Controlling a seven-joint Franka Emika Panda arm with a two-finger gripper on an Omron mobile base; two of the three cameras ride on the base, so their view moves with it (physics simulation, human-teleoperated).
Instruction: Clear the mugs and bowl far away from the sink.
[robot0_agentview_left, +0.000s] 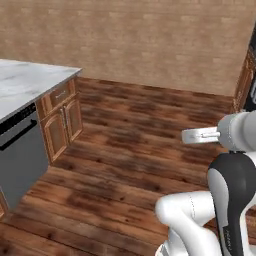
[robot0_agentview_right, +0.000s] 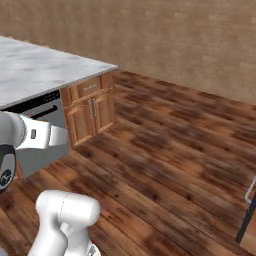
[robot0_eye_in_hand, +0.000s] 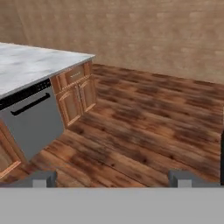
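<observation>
robot arm (robot0_agentview_left: 235, 175) faces wood floor (robot0_agentview_right: 170, 150) beside marble table (robot0_eye_in_hand: 30, 65), dishwasher (robot0_eye_in_hand: 33, 122) under its corner. fingers (robot0_eye_in_hand: 43, 178) spread wide, empty. mugs, bowl, sink nowhere visible. likely rigid, light, smooth: pinch at rim.

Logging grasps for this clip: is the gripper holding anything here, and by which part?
Nothing is held: the gripper is open, its fingertips wide apart over bare wood floor.

I count one marble surface (robot0_eye_in_hand: 30, 65), one grey dishwasher (robot0_eye_in_hand: 33, 120) beneath it, one drawer (robot0_eye_in_hand: 72, 75), two cabinet doors (robot0_eye_in_hand: 80, 98) below that, and two fingers (robot0_eye_in_hand: 41, 178) spread wide on my hand.
</observation>
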